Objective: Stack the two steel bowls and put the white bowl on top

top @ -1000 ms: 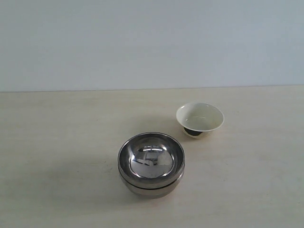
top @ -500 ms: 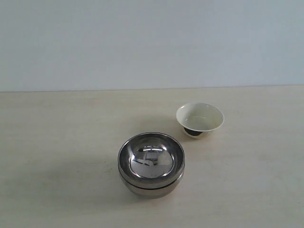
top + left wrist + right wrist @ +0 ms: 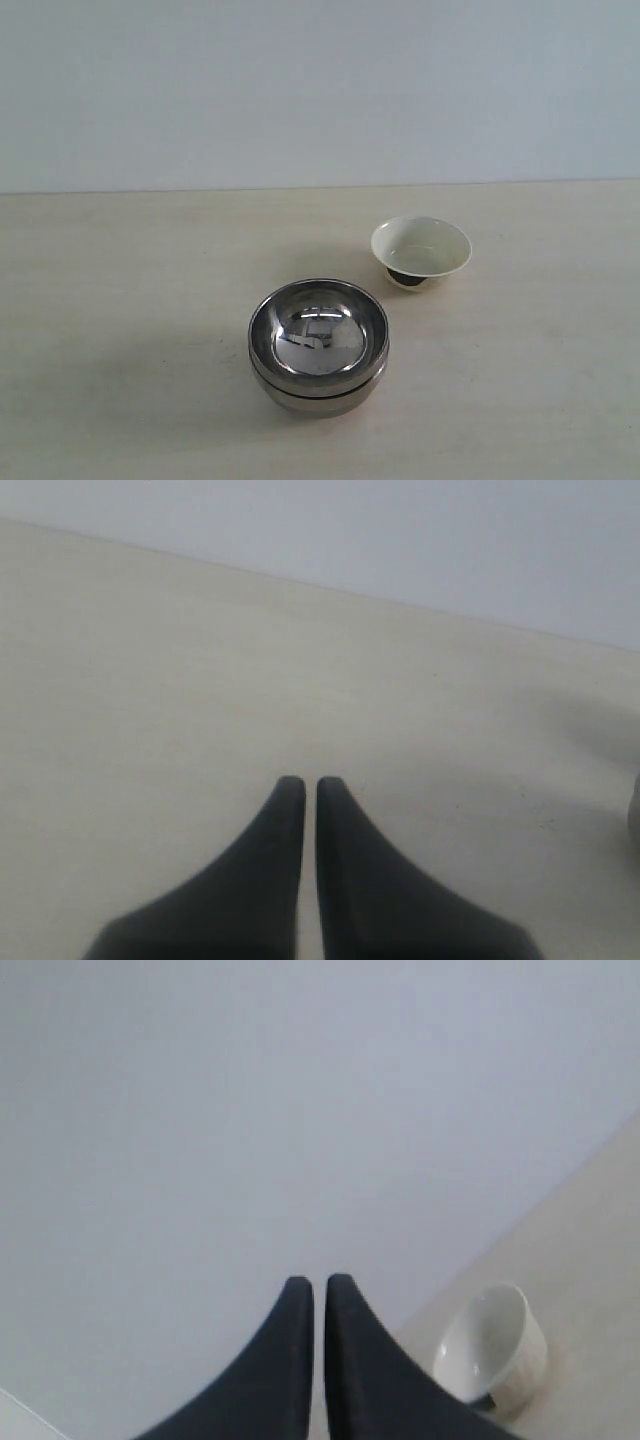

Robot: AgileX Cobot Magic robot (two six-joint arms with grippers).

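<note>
Left gripper (image 3: 302,782) and right gripper (image 3: 310,1282) are pressed together, empty; white bowl (image 3: 495,1345) sits ahead of the right, untouched.

On a pale, wood-grained table (image 3: 120,300), two steel bowls (image 3: 318,345) are seen nested one in the other near the middle; the white bowl (image 3: 420,246) is set apart from them, farther back and rightward.

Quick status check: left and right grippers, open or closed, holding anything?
Left gripper: closed, holding nothing.
Right gripper: closed, holding nothing.
</note>
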